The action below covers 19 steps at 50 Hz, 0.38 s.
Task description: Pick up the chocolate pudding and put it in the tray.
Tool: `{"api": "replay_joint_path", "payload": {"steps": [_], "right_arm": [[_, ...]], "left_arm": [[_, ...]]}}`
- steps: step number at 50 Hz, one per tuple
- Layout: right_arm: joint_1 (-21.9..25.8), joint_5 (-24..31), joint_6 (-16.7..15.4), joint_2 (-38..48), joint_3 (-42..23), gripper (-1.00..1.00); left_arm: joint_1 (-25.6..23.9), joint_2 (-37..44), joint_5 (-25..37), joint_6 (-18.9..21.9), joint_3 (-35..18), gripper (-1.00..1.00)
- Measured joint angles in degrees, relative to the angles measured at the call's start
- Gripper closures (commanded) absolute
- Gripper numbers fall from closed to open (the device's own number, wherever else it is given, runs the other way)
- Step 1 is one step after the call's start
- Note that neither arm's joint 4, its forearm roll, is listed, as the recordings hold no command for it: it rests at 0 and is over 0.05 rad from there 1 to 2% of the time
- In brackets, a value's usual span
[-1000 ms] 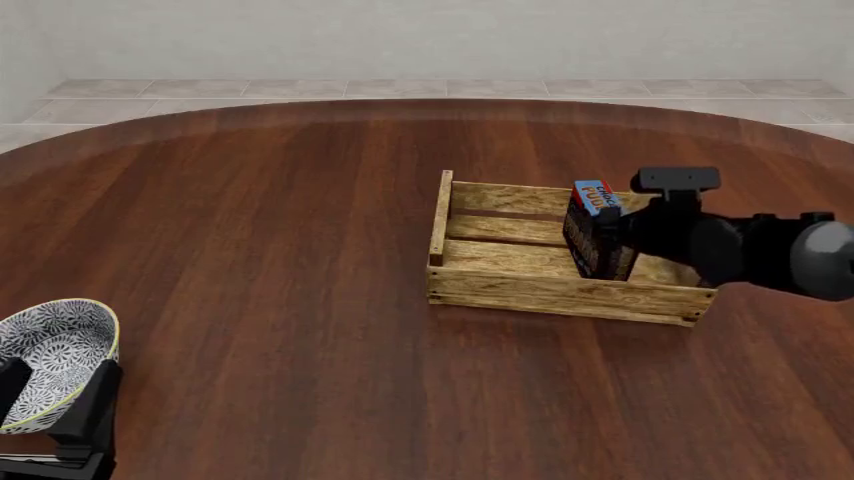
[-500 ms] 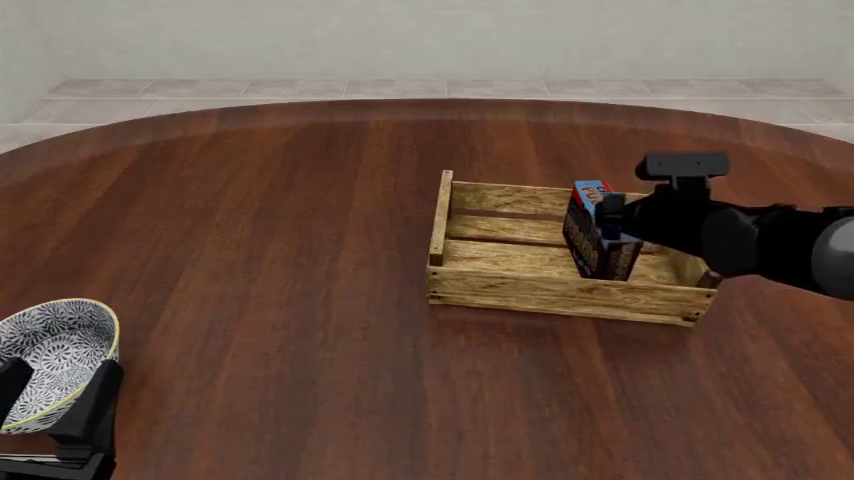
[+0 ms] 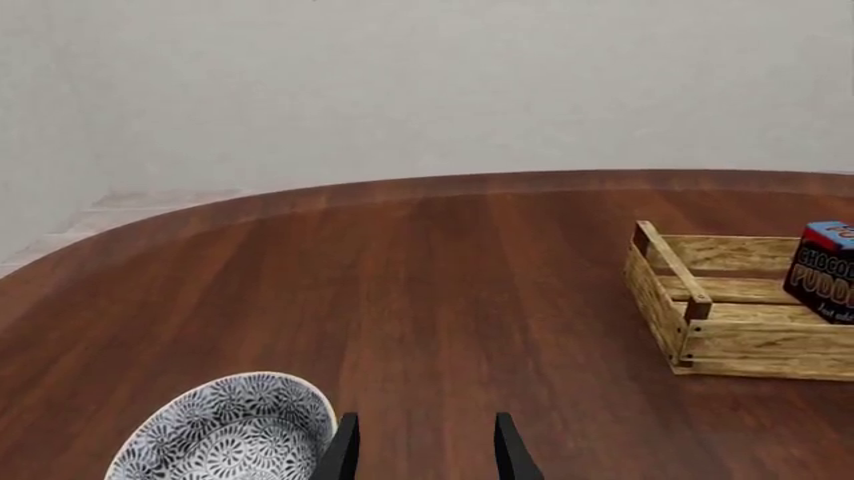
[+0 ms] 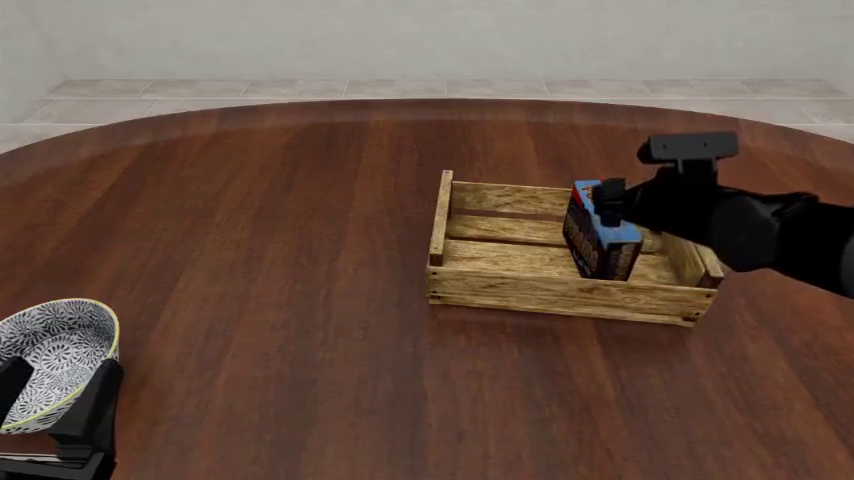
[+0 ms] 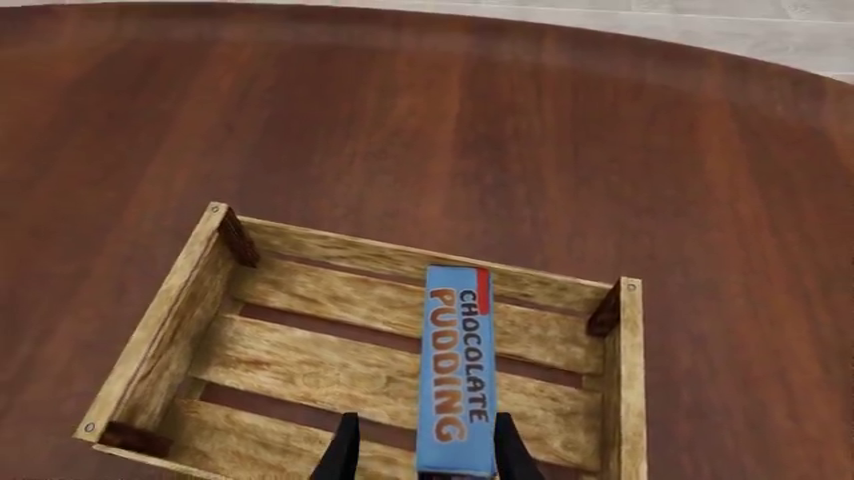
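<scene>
Apparently hand-flanked chocolate pudding point(image 5: 457, 368), base cropped

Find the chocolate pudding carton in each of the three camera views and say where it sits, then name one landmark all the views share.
Front view: chocolate pudding stands on edge inside the tray, right of centre.
Left wrist view: chocolate pudding at the right edge, cut off, in the tray.
Right wrist view: chocolate pudding low centre, between the right tool fingers, in the tray.
Shared landmark: the wooden tray.
</scene>
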Motion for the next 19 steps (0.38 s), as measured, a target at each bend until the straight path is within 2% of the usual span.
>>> {"api": "replay_joint_path", "payload": {"steps": [19], "right_arm": [[2.7,2.1,0.6,-4.9,-0.3,-1.0]], "left_arm": [[-0.4,0.3,-0.5,0.1,0.0,-1.0]]}}
